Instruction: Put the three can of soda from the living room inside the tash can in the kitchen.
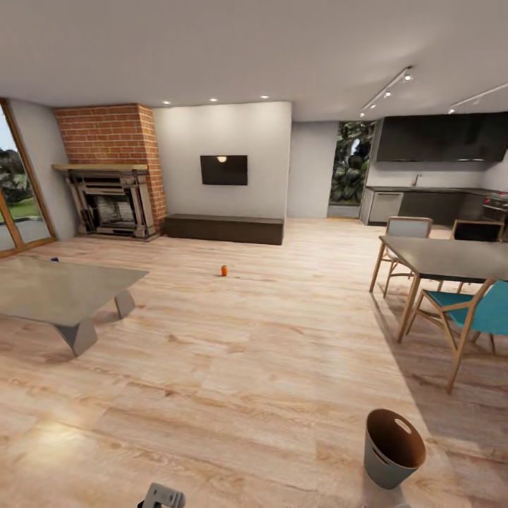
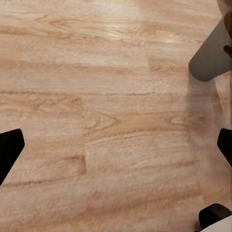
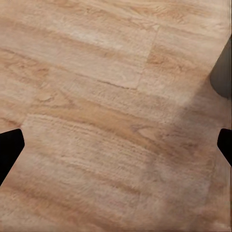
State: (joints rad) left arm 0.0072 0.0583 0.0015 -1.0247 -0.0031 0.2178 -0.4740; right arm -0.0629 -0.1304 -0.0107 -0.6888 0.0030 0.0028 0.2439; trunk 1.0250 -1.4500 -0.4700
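An orange-red can of soda stands on the light wood floor in the middle of the living room, far ahead of me. A tiny dark blue thing, likely another can, sits at the far edge of the grey coffee table. The trash can stands on the floor close by at the lower right, grey outside, brown inside, with an oval hand slot. My left gripper is open over bare floor. My right gripper is open too, nothing between its fingers.
A dining table with a teal chair and wooden chairs stands at the right. A brick fireplace, a dark low bench and the kitchen counter line the far wall. Glass doors are at the left.
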